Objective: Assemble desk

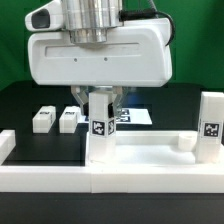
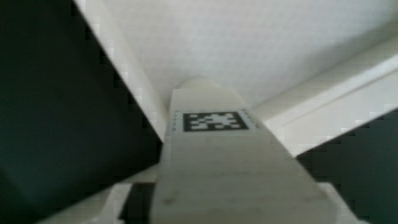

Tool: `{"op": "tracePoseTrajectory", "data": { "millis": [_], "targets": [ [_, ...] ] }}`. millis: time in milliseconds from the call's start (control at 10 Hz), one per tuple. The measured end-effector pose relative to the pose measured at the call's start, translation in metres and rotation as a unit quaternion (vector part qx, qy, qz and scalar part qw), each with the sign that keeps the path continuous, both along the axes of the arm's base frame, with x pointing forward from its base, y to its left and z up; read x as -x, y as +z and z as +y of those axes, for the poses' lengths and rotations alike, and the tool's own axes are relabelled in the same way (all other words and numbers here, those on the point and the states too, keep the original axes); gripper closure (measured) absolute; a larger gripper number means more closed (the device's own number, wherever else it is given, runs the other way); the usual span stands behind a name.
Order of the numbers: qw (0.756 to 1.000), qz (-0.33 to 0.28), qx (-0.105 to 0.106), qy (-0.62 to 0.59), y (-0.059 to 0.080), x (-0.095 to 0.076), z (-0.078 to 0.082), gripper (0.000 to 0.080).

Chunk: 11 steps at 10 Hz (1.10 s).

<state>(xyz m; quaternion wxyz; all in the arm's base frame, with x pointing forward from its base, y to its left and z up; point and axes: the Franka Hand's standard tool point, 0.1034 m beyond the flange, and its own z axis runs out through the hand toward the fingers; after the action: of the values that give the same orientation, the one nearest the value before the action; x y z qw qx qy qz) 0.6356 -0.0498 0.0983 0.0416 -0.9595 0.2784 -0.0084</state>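
Note:
My gripper [image 1: 101, 101] is shut on a white square-section desk leg [image 1: 99, 135] with a black-and-white tag. It holds the leg upright over the near left part of the white rimmed tabletop panel [image 1: 150, 152]; I cannot tell whether the leg touches the panel. In the wrist view the leg [image 2: 217, 150] fills the middle between the jaws of the gripper [image 2: 222, 198], with the panel [image 2: 196, 45] beyond it. Another tagged leg [image 1: 210, 126] stands upright at the panel's right end. Two more legs [image 1: 43, 120] [image 1: 68, 118] lie on the black table at the back left.
A long low white border rail [image 1: 60, 178] runs along the front, and another [image 1: 8, 142] goes up the exterior view's left. A small white stub [image 1: 181, 142] rises from the panel near the right leg. The marker board [image 1: 137, 116] lies behind the gripper.

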Motion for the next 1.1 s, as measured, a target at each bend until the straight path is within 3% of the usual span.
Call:
{"op": "tracePoseTrajectory", "data": {
  "millis": [300, 500, 800, 1100],
  "targets": [
    [0.981, 0.012, -0.012, -0.194, -0.0006, 0.0005, -0.0011, 0.0507],
    [0.973, 0.015, -0.013, -0.23, -0.0006, 0.0005, -0.0009, 0.0507],
    [0.942, 0.023, -0.022, -0.335, -0.0007, 0.0005, -0.0015, 0.0507],
    [0.86, 0.037, -0.058, -0.506, -0.0018, 0.0014, -0.0047, 0.0507]
  ]
}}
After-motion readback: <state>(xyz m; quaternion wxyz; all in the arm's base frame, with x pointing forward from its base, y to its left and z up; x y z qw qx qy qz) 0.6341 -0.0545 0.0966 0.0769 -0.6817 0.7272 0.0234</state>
